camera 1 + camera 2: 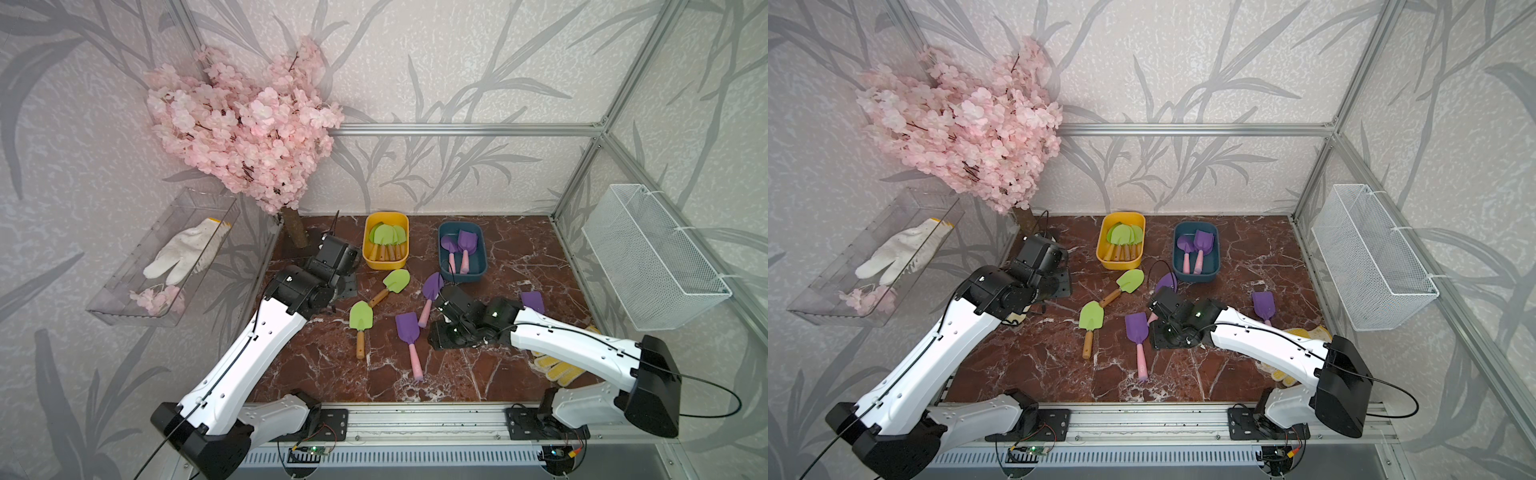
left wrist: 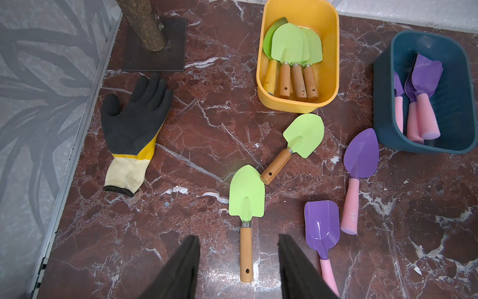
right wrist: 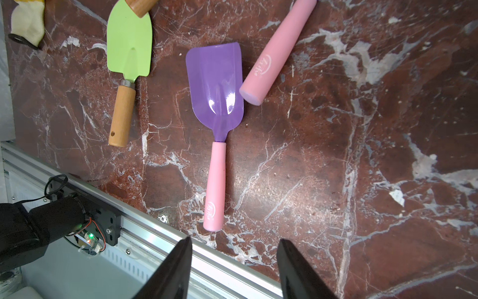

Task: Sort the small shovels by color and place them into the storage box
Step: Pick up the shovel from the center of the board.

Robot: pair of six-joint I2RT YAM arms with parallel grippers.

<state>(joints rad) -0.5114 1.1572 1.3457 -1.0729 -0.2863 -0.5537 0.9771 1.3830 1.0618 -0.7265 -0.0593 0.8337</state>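
L gripper (image 2: 237, 236), R gripper (image 3: 234, 238) half open, empty. Just ahead of L: green shovel (image 2: 246, 191) w/ 2nd shovel (image 2: 304, 136) handle on its blade, so lifting prob drags both.

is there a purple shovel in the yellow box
No, in the left wrist view the yellow box holds only green shovels, while purple shovels sit in the blue box.

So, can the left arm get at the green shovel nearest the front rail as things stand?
Probably yes: the left gripper is open, facing that green shovel, whose wooden handle lies clear; only the other loose green shovel's handle end touches its blade tip.
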